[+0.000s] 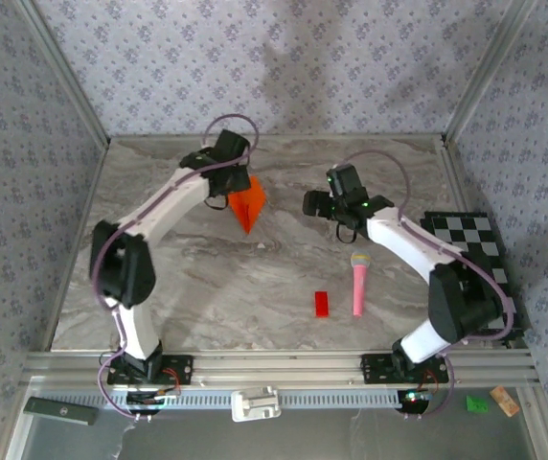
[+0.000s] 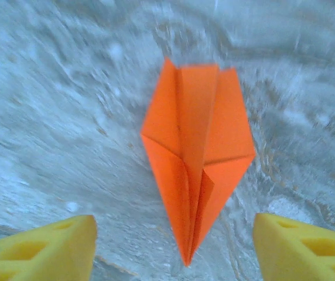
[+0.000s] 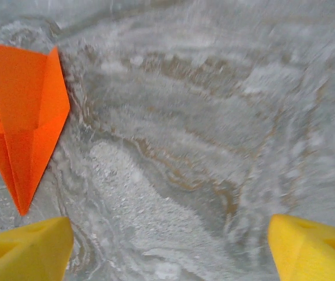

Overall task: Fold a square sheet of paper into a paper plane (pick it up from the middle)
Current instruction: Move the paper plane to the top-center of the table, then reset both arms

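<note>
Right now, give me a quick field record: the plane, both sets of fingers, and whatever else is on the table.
paper plane: folded orange dart, lying on the table, tip toward the arm bases
left fingers: open, one on each side of the plane's tip, not touching it
right fingers: open, bare table between them, plane off to one side
other items: red block beside pink toy microphone, apart from the plane
task state: plane looks folded, not held

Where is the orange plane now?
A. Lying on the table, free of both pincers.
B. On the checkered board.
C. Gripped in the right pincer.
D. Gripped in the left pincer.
A: the plane lies on the table, and the left pincer and right pincer both stand open, clear of it.
</note>
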Tool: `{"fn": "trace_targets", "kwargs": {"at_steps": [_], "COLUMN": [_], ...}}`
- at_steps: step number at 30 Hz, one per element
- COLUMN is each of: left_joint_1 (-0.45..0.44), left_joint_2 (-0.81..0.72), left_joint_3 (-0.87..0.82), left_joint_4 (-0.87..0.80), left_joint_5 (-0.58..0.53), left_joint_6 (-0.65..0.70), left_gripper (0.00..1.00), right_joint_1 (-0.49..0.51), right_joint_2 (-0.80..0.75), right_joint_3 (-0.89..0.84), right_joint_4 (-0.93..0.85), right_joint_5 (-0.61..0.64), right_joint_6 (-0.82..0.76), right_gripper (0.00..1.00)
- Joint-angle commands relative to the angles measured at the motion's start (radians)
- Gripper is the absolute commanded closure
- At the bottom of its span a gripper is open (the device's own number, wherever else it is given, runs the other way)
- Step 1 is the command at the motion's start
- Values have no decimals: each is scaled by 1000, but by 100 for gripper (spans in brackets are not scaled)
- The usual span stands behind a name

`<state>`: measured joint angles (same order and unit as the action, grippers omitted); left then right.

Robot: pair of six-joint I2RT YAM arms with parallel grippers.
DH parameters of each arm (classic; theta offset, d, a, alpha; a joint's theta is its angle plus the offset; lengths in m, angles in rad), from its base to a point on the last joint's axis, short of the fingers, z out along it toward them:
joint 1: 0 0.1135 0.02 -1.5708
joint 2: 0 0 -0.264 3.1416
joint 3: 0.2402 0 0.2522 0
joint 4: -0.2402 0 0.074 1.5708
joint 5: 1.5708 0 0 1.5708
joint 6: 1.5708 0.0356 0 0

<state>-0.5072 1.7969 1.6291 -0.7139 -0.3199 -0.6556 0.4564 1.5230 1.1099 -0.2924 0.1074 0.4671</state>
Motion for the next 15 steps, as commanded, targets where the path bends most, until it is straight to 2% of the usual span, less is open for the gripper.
{"fn": "trace_targets", "kwargs": {"at_steps": [1, 2, 4, 9, 15], "left_joint_1": [73, 100, 159, 327, 497], "left_joint_2": [-185, -240, -343, -557, -755], "left_joint_3": [-123, -184, -298, -570, -962], "left_joint_4": [85, 117, 184, 304, 619], "left_joint_5": [-116, -139, -160, -190, -180], "left_joint_6": [46, 53, 84, 136, 236], "left_gripper": [17, 11, 0, 0, 0], "right_joint_1": [-24, -33, -55, -137, -282], "right_joint_2": [-107, -136, -183, -287, -327], "right_joint_3": [25, 14, -19, -162, -379], "right_joint_4": [-47, -37, -12, 105, 290], "right_joint_5": [167, 206, 252, 391, 394], "right_joint_6": [-105, -125, -157, -163, -157], "right_gripper": [3, 0, 0, 0, 0]}}
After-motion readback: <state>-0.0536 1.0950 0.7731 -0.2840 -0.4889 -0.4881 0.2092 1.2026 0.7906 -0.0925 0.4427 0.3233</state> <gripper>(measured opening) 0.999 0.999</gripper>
